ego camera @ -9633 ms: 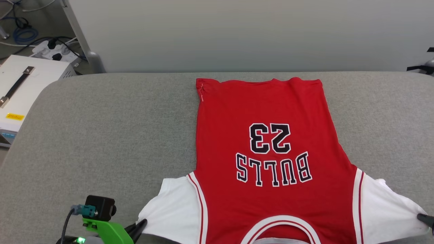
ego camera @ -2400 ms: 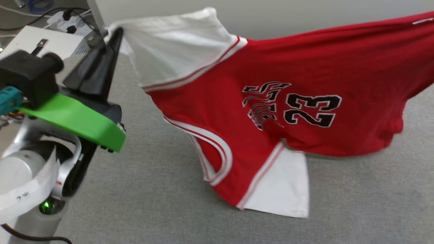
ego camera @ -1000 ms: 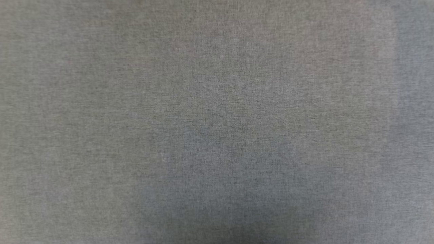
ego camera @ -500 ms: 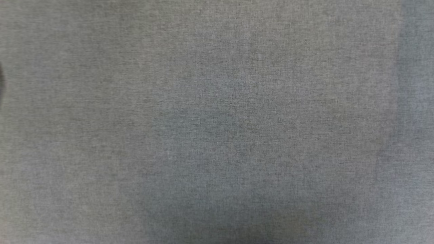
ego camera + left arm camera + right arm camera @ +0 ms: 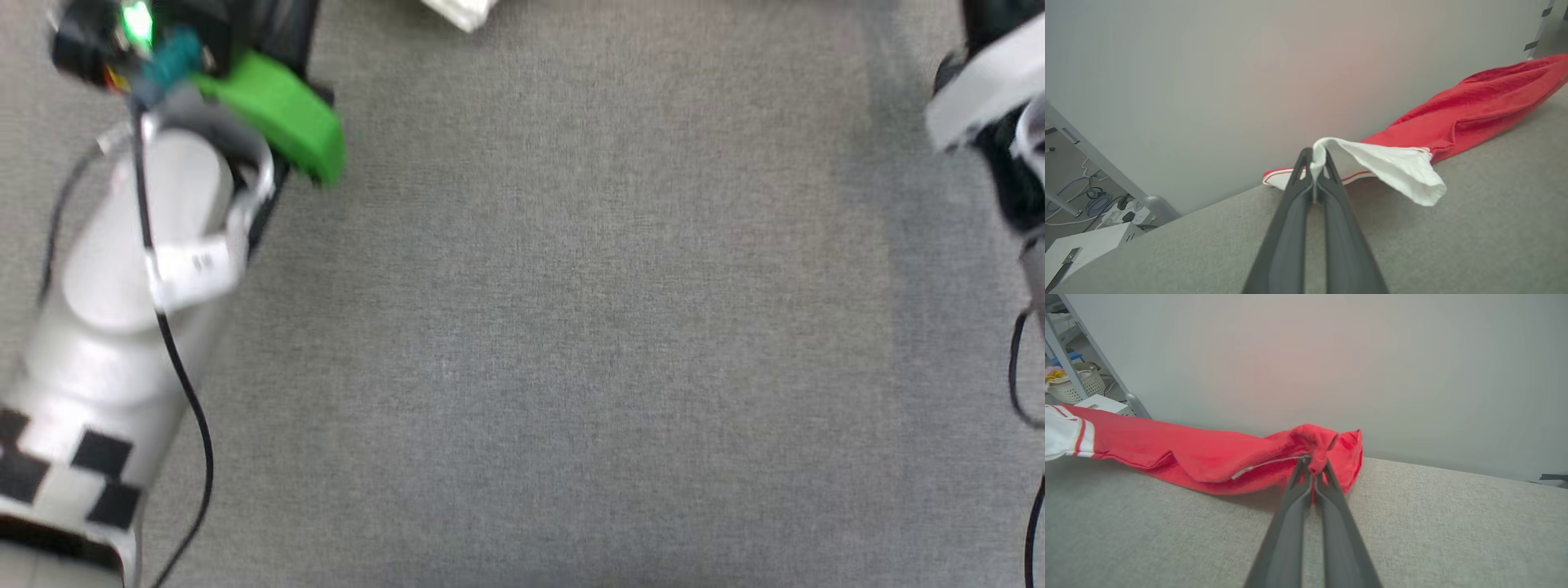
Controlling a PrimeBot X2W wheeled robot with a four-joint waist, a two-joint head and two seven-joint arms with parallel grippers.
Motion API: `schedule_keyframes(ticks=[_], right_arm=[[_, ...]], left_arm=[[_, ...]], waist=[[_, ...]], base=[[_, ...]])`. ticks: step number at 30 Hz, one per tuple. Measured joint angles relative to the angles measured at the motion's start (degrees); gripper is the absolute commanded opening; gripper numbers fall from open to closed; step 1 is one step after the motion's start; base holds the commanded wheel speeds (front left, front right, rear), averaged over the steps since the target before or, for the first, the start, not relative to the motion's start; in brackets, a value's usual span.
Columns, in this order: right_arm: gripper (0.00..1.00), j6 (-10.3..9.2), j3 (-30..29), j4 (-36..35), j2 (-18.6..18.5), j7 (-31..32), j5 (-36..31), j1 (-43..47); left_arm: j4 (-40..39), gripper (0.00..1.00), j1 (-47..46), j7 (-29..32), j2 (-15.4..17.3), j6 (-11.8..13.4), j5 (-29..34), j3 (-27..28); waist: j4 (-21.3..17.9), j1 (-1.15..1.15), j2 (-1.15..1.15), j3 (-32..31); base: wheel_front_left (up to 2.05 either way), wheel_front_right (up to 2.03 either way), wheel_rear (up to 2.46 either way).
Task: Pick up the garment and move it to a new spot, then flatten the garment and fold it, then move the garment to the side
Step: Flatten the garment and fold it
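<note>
left gripper [image 5: 1314,158]: clamped shut on the garment's [image 5: 1200,453] white sleeve [image 5: 1396,167];
right gripper [image 5: 1313,467]: pinched shut on a red hem corner;
garment: stretched between both grippers, low over the far side of the grey table [image 5: 571,327], near the wall [image 5: 1372,355]

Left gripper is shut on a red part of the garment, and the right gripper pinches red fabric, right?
No. The left gripper is shut on the white sleeve of the garment, not a red part, as the left wrist view shows. The right gripper pinches red fabric.
</note>
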Motion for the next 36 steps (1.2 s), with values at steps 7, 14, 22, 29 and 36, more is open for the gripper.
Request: schedule_keyframes(ticks=[7,14,22,29,36], right_arm=[[0.0,0.0,0.6,-1.6,-1.6,2.1,6.4,13.7],[0.0,0.0,-2.3,-1.1,-1.8,3.1,10.3,22.0],[0.0,0.0,-3.7,-2.8,-1.6,5.6,14.5,31.1],[0.0,0.0,-5.9,-6.0,-3.1,9.1,17.8,41.8],[0.0,-0.01,-7.7,-14.1,-4.2,15.9,21.0,53.1]], left_arm=[[-7.2,0.0,18.4,1.6,2.8,2.6,-4.0,-0.5],[-15.0,0.0,31.1,4.2,7.1,5.2,-7.3,-0.2],[-24.1,0.0,42.3,8.5,11.3,6.8,-10.1,-1.4],[-28.1,0.0,48.9,12.2,12.6,5.1,-11.4,-5.7],[-31.0,0.0,54.4,17.1,16.3,3.4,-14.4,-8.2]], waist=[[0.8,0.0,0.0,-8.0],[1.8,0.0,0.0,-14.4],[3.3,0.0,0.0,-20.7],[4.6,0.0,0.0,-25.6],[5.8,0.0,0.0,-30.0]], base=[[0.0,0.0,0.0],[0.0,0.0,0.0],[0.0,0.0,0.0],[0.0,0.0,0.0],[0.0,0.0,0.0]])
